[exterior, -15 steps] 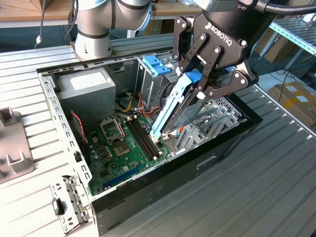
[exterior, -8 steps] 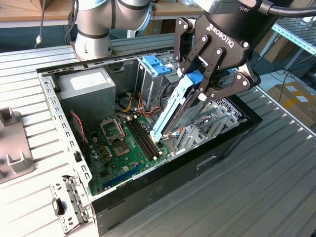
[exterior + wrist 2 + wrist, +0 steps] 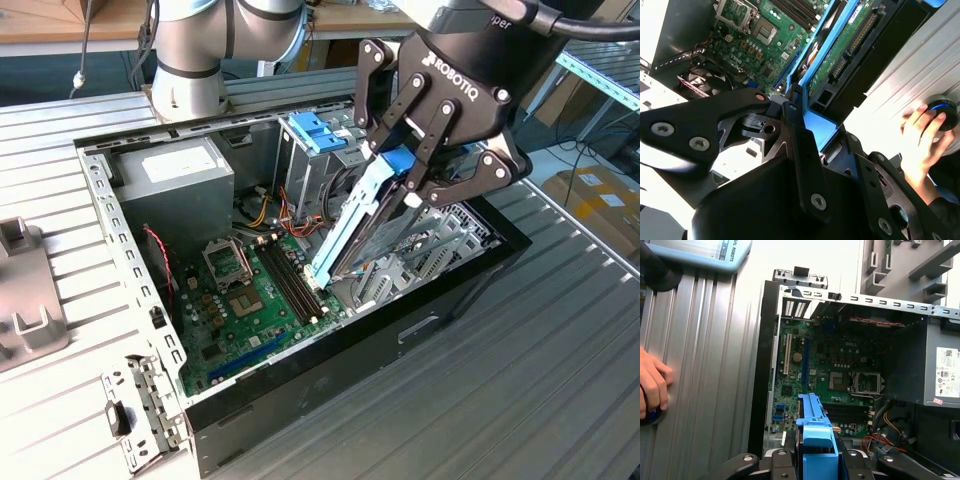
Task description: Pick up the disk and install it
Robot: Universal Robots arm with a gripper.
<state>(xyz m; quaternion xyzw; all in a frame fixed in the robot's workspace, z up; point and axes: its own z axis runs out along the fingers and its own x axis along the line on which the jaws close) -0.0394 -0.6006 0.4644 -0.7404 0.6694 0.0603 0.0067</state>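
The gripper [image 3: 413,178] was clamped on the upper end of the disk [image 3: 358,222], which hung steeply tilted inside the open computer case [image 3: 330,350], lower end just above the motherboard [image 3: 250,300] beside the memory slots [image 3: 290,282]. Farther back sat the power supply [image 3: 180,180].

Ribbed grey metal worktable [image 3: 520,370], wooden bench [image 3: 60,20] behind, cardboard boxes [image 3: 600,200] (floor level), bright even light
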